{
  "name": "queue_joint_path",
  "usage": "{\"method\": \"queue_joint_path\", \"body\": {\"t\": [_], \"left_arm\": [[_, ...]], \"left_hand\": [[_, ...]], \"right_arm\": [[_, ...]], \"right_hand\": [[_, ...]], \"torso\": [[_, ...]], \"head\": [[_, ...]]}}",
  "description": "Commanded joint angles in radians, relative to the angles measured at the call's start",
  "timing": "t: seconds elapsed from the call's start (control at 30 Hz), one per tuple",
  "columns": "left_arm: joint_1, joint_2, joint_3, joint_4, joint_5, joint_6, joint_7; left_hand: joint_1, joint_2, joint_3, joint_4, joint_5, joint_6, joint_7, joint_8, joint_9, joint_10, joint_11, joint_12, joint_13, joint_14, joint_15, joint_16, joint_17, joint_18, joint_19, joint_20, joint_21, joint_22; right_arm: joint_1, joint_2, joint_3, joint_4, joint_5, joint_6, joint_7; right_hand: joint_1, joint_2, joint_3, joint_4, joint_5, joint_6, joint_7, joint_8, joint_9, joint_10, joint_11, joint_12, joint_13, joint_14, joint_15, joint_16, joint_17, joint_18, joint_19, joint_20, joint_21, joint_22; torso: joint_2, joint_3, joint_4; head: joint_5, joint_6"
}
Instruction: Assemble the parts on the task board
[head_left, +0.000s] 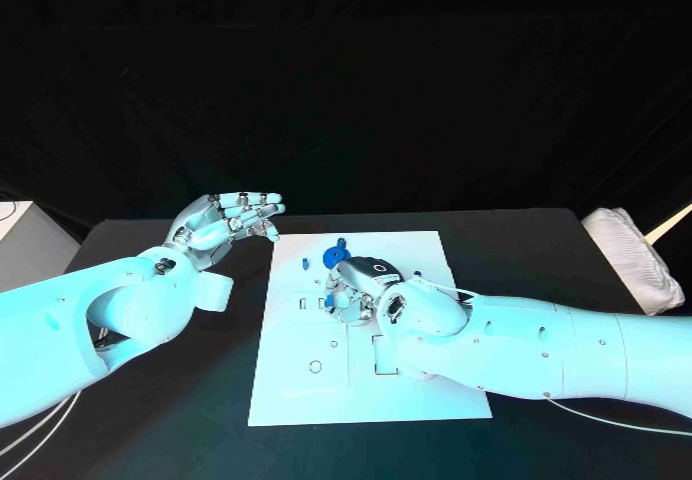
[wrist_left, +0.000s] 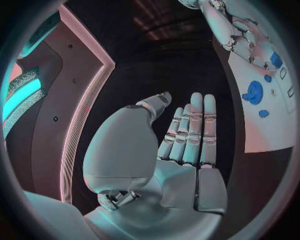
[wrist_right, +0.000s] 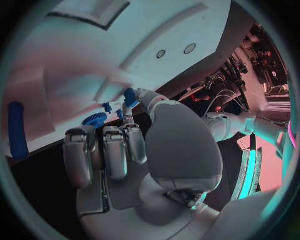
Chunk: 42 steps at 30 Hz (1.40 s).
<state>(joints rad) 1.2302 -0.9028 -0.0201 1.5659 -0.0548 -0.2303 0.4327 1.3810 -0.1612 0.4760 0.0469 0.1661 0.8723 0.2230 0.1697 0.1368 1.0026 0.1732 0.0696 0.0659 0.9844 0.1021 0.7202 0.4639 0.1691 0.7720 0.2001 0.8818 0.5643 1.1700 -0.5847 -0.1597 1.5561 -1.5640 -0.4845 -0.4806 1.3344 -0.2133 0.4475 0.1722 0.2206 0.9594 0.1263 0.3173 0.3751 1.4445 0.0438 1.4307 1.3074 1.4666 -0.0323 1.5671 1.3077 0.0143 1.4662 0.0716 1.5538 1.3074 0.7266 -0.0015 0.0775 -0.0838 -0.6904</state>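
My right hand (head_left: 361, 290) is pinching a small blue part (wrist_right: 130, 96) over mid task board (head_left: 418, 400); risking misaligned insertion. Left hand (head_left: 231, 222) idling empty, fingers spread.

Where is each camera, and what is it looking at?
Head view: looks down from the robot's head at the white task board; both arms show.
Left wrist view: sits behind the left hand, whose fingers are apart and empty.
Right wrist view: sits behind the right hand, whose fingertips touch a small blue part.
Shared: all three show the round blue gear-like part.
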Motion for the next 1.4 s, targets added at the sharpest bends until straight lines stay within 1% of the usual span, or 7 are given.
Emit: {"method": "queue_joint_path", "body": {"t": [0.03,0.93,1.07,1.17,1.3,1.37,1.4], "left_arm": [[0.001,0.000,0.001,0.003,-0.004,0.018,0.004],[0.001,-0.005,0.001,0.004,-0.008,0.016,0.004],[0.001,-0.006,0.001,0.004,-0.008,0.016,0.004],[0.001,-0.006,0.001,0.004,-0.008,0.016,0.004],[0.001,-0.006,0.001,0.004,-0.008,0.016,0.004],[0.001,-0.006,0.001,0.004,-0.008,0.016,0.003],[0.001,-0.005,0.001,0.003,-0.009,0.015,0.003]], "left_hand": [[-0.011,0.001,0.004,0.003,-0.006,-0.001,0.012,-0.003,-0.001,-0.005,0.000,0.000,0.001,-0.006,0.000,0.005,-0.002,0.012,-0.007,0.001,0.005,0.001],[-0.011,0.001,0.004,0.003,-0.006,-0.001,0.012,-0.003,-0.001,-0.005,0.000,0.000,0.001,-0.006,0.000,0.005,-0.002,0.012,-0.007,0.001,0.005,0.001],[-0.011,0.001,0.004,0.003,-0.006,-0.001,0.012,-0.003,-0.001,-0.005,0.000,0.000,0.001,-0.006,0.000,0.005,-0.002,0.012,-0.007,0.001,0.005,0.001],[-0.012,0.002,0.003,0.003,-0.007,0.000,0.012,-0.003,-0.001,-0.006,0.000,0.000,0.001,-0.008,0.000,0.006,-0.003,0.013,-0.010,0.002,0.007,0.002],[-0.012,0.002,0.003,0.003,-0.007,0.000,0.012,-0.003,-0.001,-0.006,0.000,0.000,0.001,-0.008,0.000,0.006,-0.003,0.013,-0.010,0.002,0.007,0.002],[-0.012,0.002,0.003,0.003,-0.007,0.000,0.012,-0.003,-0.001,-0.006,0.000,0.000,0.001,-0.008,0.000,0.006,-0.003,0.013,-0.010,0.002,0.007,0.002],[-0.012,0.002,0.003,0.003,-0.007,0.000,0.012,-0.003,-0.001,-0.006,0.000,0.000,0.001,-0.008,0.000,0.006,-0.003,0.013,-0.010,0.002,0.007,0.002]], "right_arm": [[-0.001,0.001,0.000,-0.002,-0.016,0.000,0.011],[-0.001,0.004,-0.001,-0.009,-0.008,0.006,0.015],[-0.001,0.004,-0.001,-0.007,-0.008,0.002,0.016],[-0.001,0.003,-0.001,-0.005,-0.008,-0.002,0.017],[-0.001,0.000,-0.001,0.001,-0.008,-0.023,0.023],[-0.001,-0.004,-0.001,0.007,-0.008,-0.037,0.028],[-0.001,-0.006,-0.001,0.011,-0.008,-0.046,0.031]], "right_hand": [[-0.011,-0.003,0.001,-0.005,-0.006,-0.014,0.003,-0.009,-0.006,-0.011,0.003,-0.008,0.112,0.101,0.007,-0.001,0.251,-0.008,0.093,0.005,-0.005,0.246],[-0.042,-0.030,-0.016,0.004,-0.031,-0.051,0.020,-0.031,-0.023,-0.033,0.020,-0.030,0.092,0.099,0.022,-0.005,0.242,-0.004,0.084,0.020,-0.023,0.233],[-0.059,-0.040,-0.060,0.021,-0.080,-0.061,0.021,-0.037,-0.030,-0.042,0.022,-0.039,0.083,0.099,0.025,-0.005,0.242,-0.003,0.082,0.024,-0.027,0.231],[-0.062,-0.040,-0.078,0.028,-0.093,-0.064,0.021,-0.039,-0.032,-0.045,0.022,-0.042,0.081,0.099,0.025,-0.006,0.241,-0.002,0.082,0.025,-0.028,0.230],[-0.052,-0.030,-0.162,0.061,-0.128,-0.079,0.024,-0.047,-0.041,-0.050,0.026,-0.046,0.076,0.099,0.029,-0.006,0.240,-0.001,0.080,0.027,-0.032,0.228],[-0.035,-0.019,-0.227,0.093,-0.144,-0.082,0.026,-0.049,-0.046,-0.052,0.027,-0.047,0.075,0.098,0.031,-0.007,0.239,-0.001,0.080,0.029,-0.034,0.227],[-0.030,-0.017,-0.238,0.100,-0.145,-0.083,0.027,-0.049,-0.047,-0.053,0.027,-0.047,0.074,0.098,0.030,-0.007,0.239,-0.001,0.080,0.030,-0.034,0.227]], "torso": [[0.000,0.0004,-0.0002],[0.000,0.0001,0.0010],[0.000,0.0002,0.0004],[0.000,0.0001,-0.0002],[0.000,0.0003,0.0003],[0.000,0.0004,0.0006],[0.000,0.0004,0.0008]], "head": [[0.000,0.000],[-0.004,-0.006],[-0.003,-0.006],[-0.003,-0.006],[-0.002,-0.006],[-0.002,-0.006],[-0.002,-0.006]]}}
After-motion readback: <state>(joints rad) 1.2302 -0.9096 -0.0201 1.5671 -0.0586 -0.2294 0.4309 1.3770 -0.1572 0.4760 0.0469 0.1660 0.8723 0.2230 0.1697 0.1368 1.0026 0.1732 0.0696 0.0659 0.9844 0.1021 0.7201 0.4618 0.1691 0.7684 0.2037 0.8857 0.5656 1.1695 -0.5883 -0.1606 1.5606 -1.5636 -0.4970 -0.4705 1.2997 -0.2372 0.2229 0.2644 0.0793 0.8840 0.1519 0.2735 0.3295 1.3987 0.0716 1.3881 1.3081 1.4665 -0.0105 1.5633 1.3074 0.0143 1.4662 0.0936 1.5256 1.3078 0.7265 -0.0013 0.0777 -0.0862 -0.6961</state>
